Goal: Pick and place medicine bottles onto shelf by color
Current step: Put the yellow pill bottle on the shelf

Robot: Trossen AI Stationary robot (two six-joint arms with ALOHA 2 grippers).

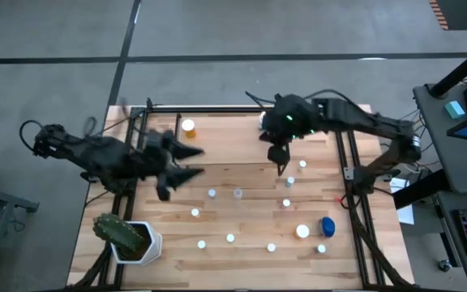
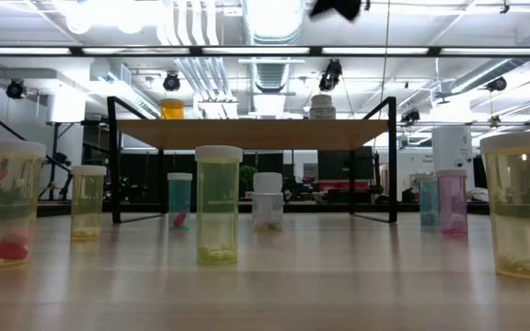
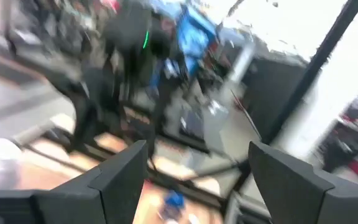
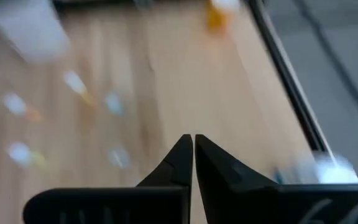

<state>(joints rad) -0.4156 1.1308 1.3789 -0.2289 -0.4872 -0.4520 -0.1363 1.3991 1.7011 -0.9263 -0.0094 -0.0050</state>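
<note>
- High view: the shelf (image 1: 242, 134) sat at the 12 o'clock end of the table (image 1: 217, 259), with an orange bottle (image 1: 188, 126) on its left part and a white bottle (image 1: 263, 122) further right, half tucked under the right arm. The left gripper (image 1: 191, 162) hung over the shelf's left end with its fingers spread wide and nothing between them. The right gripper (image 1: 281, 165) hovered near the shelf's front edge, fingers pressed together, also holding nothing. The rest of the bottles were scattered over the table's middle and 4 o'clock area, including the wide blue bottle (image 1: 327, 226). A cactus pot (image 1: 128, 238) sat at about 8 o'clock.
- Low view: the shelf (image 2: 256, 134) stood across the back with the orange bottle (image 2: 172, 108) and white bottle (image 2: 322, 107) on top. Yellowish, teal and pink bottles lined up in front on the table, all upright.
- Left wrist view: pretty smeary, but the two fingers (image 3: 126, 177) were clearly far apart with nothing in the gap.
- Right wrist view: fingers (image 4: 178, 163) met at the tips over bare wood, and the orange bottle (image 4: 219, 15) showed far off.
</note>
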